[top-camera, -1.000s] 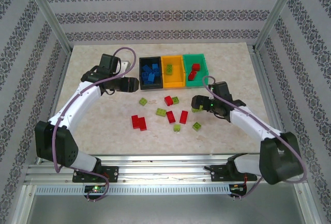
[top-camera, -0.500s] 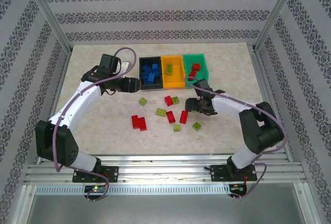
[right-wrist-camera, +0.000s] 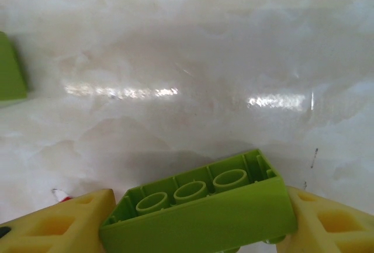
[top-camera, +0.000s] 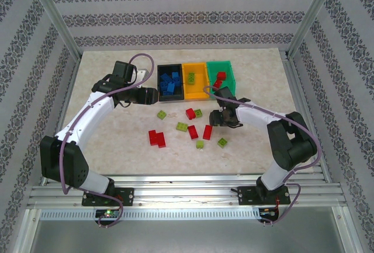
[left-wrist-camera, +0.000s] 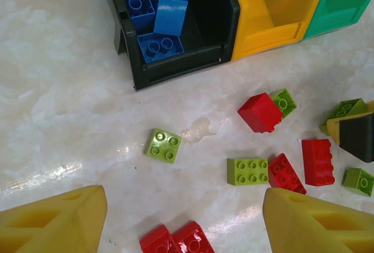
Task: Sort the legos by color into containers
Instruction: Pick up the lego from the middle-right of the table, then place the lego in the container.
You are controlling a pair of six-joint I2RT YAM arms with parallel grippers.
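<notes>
Left gripper (top-camera: 149, 96) hangs just near-left of the black bin (top-camera: 159, 85), jaws parted wide and holding nothing. In its wrist view the yellow fingers (left-wrist-camera: 55, 221) frame tabletop with two red bricks, with a lime square brick (left-wrist-camera: 163, 145) beyond them.

Black bin: blue bricks (top-camera: 170, 82) heaped inside. Orange-yellow bin (top-camera: 197, 96) touches it on the right and has one lime piece (top-camera: 191, 78) in it. Green bin (top-camera: 231, 69) is at the right end of the row, holding red bricks (top-camera: 219, 79).

Loose on the table, near side of the bins:
- red pair (top-camera: 156, 138) side by side, furthest left
- a mixed cluster of red and lime pieces around the middle, some touching
- a small lime brick (top-camera: 222, 142) furthest right

Right gripper (top-camera: 220, 118) is low at the right edge of the cluster. In the wrist view its pads meet both short ends of a long lime brick (right-wrist-camera: 204, 209), which lies hollow side toward the camera.

Handling, my reading:
- The bricks look light, hard and stiff, with no risk of crushing.
- The glossy walls are likely slippery.
- An end-to-end hold on the long brick leaves small contact faces, so it may pivot.
- A pinch across the long flat sides would sit squarer.
- Studs and hollow undersides are poor faces to grip.
- Touching pieces need approaching from a free side.
</notes>
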